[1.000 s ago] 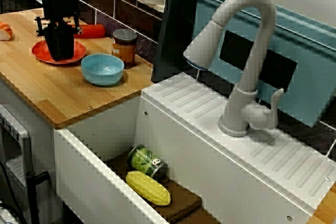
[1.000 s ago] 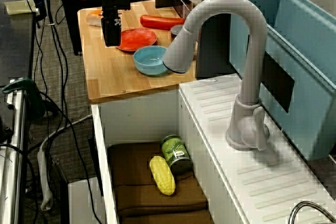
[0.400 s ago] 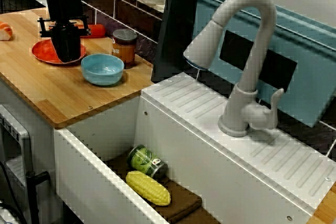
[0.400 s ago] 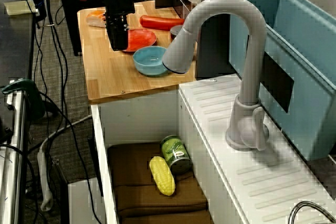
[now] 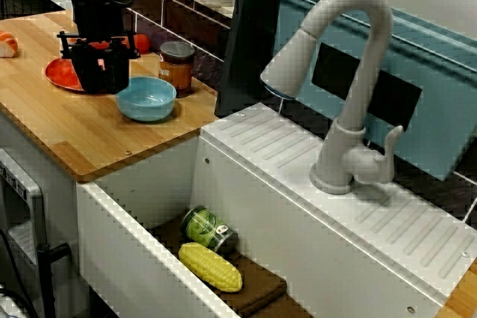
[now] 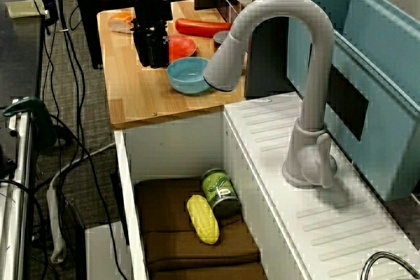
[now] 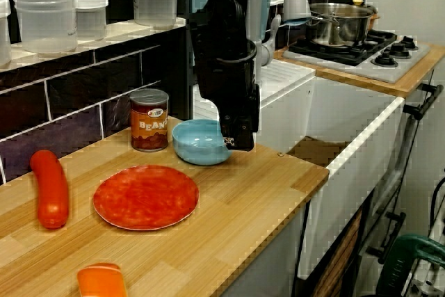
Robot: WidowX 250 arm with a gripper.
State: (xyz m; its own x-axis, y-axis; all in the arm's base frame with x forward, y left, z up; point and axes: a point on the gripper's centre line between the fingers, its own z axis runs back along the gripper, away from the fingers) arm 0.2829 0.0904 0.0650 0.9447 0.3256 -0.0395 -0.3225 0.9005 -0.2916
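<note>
Claw (image 7: 237, 140) seen just beside blue bowl (image 7: 197, 142) rim, mid-frame on surface (image 7: 264, 193); opening can't be told. Bowl judged light, rigid, slick, chippable; rim is best pinched.

In the view from above the sink, the end effector (image 5: 100, 81) is covering much of the red plate (image 5: 57, 73), and its dark fingers (image 5: 115, 78) are blending together, so their gap is not showing. In the side view, the faucet (image 6: 275, 21) is hiding most of the can (image 5: 177, 65). At bench level, an orange thing (image 7: 101, 282) is running off the bottom edge.
</note>
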